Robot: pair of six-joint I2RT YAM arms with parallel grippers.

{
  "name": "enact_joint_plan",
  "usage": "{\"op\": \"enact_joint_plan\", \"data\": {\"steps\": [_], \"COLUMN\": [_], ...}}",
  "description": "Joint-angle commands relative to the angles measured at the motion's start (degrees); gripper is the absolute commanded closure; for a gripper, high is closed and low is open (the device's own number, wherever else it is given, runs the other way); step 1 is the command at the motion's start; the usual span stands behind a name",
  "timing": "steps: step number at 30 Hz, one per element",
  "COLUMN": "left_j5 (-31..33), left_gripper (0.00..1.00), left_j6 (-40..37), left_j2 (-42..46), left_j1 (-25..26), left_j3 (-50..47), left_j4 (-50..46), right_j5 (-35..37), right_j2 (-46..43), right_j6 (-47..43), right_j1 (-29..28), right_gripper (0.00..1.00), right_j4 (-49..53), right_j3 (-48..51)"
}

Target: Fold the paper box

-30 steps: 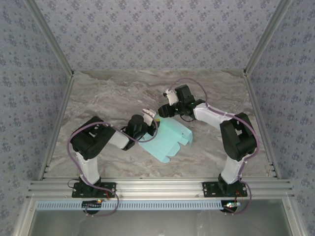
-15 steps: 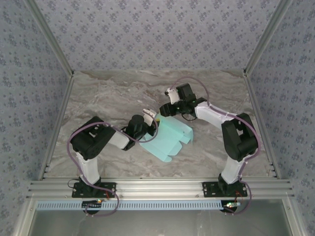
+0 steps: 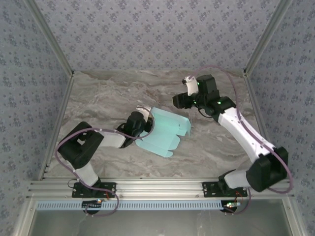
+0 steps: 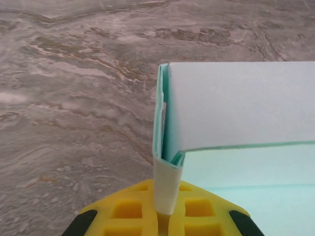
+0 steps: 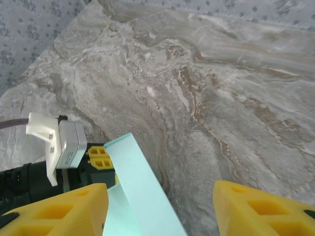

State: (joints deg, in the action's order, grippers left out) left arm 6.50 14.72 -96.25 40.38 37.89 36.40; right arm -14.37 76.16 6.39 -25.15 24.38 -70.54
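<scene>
The paper box (image 3: 166, 132) is a pale turquoise card sheet lying at the table's middle, its far panel folded up. My left gripper (image 3: 147, 120) is shut on the box's left edge. In the left wrist view the yellow fingers (image 4: 133, 211) pinch the doubled card fold, and a raised panel of the paper box (image 4: 236, 103) stands to the right. My right gripper (image 3: 179, 100) hangs open behind and to the right of the box, apart from it. In the right wrist view its gripper (image 5: 160, 211) has wide jaws above a strip of the paper box (image 5: 140, 191), not touching it.
The marble table (image 3: 108, 93) is walled by patterned panels on three sides, with an aluminium rail (image 3: 157, 187) along the near edge. The left arm's wrist camera (image 5: 59, 142) shows beside the card in the right wrist view.
The right gripper moved away from the box's far edge, opened wider and drew back up and to the right. The left gripper closed fully on the card's left edge.
</scene>
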Motion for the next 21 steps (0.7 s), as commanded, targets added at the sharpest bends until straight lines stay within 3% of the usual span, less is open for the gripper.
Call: {"op": "enact_joint_plan", "data": {"steps": [1,9,21], "left_j5": [5.0,10.8,12.8], "left_gripper": [1.00,1.00,1.00], "left_j6": [3.7,4.4,3.3], "left_j2": [4.6,8.7,11.6], "left_j1": [0.1,1.2,2.1], "left_j3": [2.6,4.8,4.9], "left_j4": [-7.9,-15.9,-17.2], "right_j5": [9.7,22.3,21.9], "right_j2": [-3.2,1.4,10.9], "right_j6": [4.8,11.3,14.0], "right_j1": [-2.6,-12.6,-14.1], "right_gripper": [0.37,0.35,0.36], "right_j4": [9.7,20.9,19.5], "right_j3": [0.5,-4.8,-8.9]}}
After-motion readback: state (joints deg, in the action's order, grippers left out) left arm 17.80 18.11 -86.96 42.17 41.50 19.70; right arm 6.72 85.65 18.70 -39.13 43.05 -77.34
